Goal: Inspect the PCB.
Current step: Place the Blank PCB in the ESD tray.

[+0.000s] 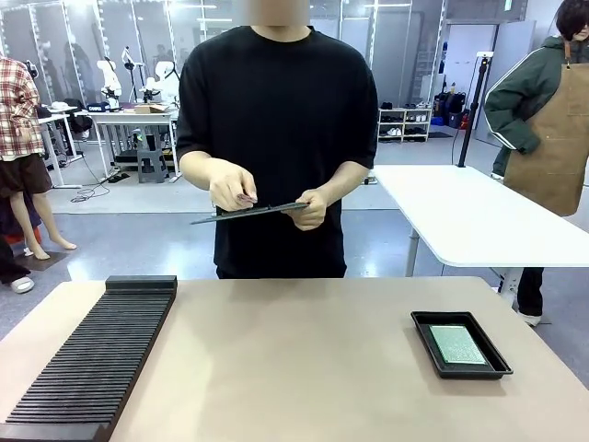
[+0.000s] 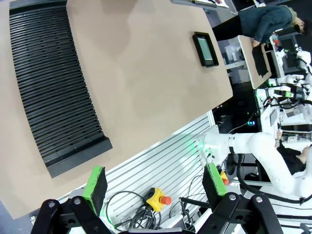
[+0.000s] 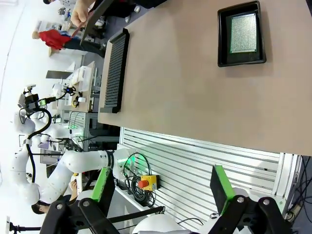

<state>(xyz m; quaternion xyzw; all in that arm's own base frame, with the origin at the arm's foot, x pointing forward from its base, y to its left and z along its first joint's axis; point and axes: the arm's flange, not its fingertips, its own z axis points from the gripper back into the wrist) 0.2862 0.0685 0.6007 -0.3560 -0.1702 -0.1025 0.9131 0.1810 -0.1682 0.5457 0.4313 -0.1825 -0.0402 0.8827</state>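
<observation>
The PCB [image 1: 457,344] is a small green speckled board lying flat inside a black shallow tray [image 1: 426,333] at the right of the table. The right wrist view has the PCB [image 3: 243,32] near its top, and the left wrist view has it [image 2: 205,49] far off. My left gripper [image 2: 154,183] is open, high over the table's near edge, with nothing between its green pads. My right gripper [image 3: 162,184] is open too, off the table's near edge and well away from the tray [image 3: 224,41]. At the far side a person [image 1: 276,138] holds a dark clipboard [image 1: 248,213] in both hands.
A long black ribbed rack [image 1: 92,354] lies along the table's left side. A red emergency button on a yellow box [image 2: 159,198] and cables sit below the table's near edge. A second person [image 1: 552,120] stands by a white table [image 1: 460,212] at the back right.
</observation>
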